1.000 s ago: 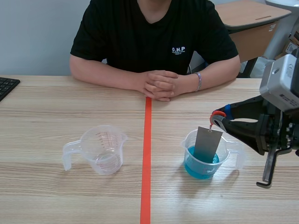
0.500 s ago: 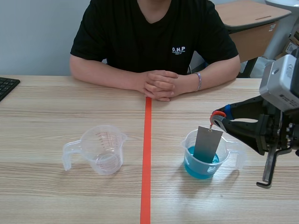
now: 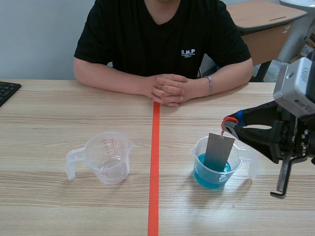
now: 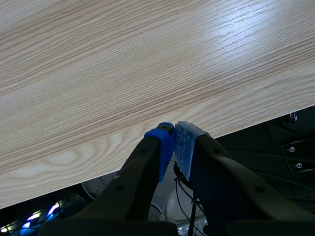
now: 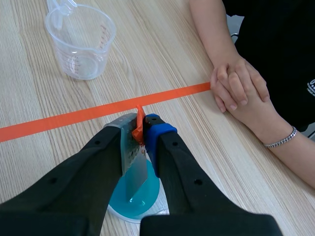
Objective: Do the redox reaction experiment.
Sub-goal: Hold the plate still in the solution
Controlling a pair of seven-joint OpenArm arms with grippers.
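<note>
A grey metal strip (image 3: 218,152) with an orange-red tab at its top hangs upright, its lower end dipped in the blue liquid of a clear measuring cup (image 3: 215,162) right of the tape line. My right gripper (image 3: 227,127) is shut on the strip's tab above the cup's far rim; in the right wrist view the strip (image 5: 134,162) hangs between the fingers over the blue liquid (image 5: 135,196). An empty clear measuring cup (image 3: 105,157) stands left of the line, also seen beyond the right gripper (image 5: 81,39). My left gripper (image 4: 173,142) is shut on nothing over the table's edge.
A person sits across the table with clasped hands (image 3: 167,89) resting on it near the tape line (image 3: 154,167). A black keyboard corner (image 3: 6,91) lies at the far left. Bare wooden table lies between the two cups and in front of them.
</note>
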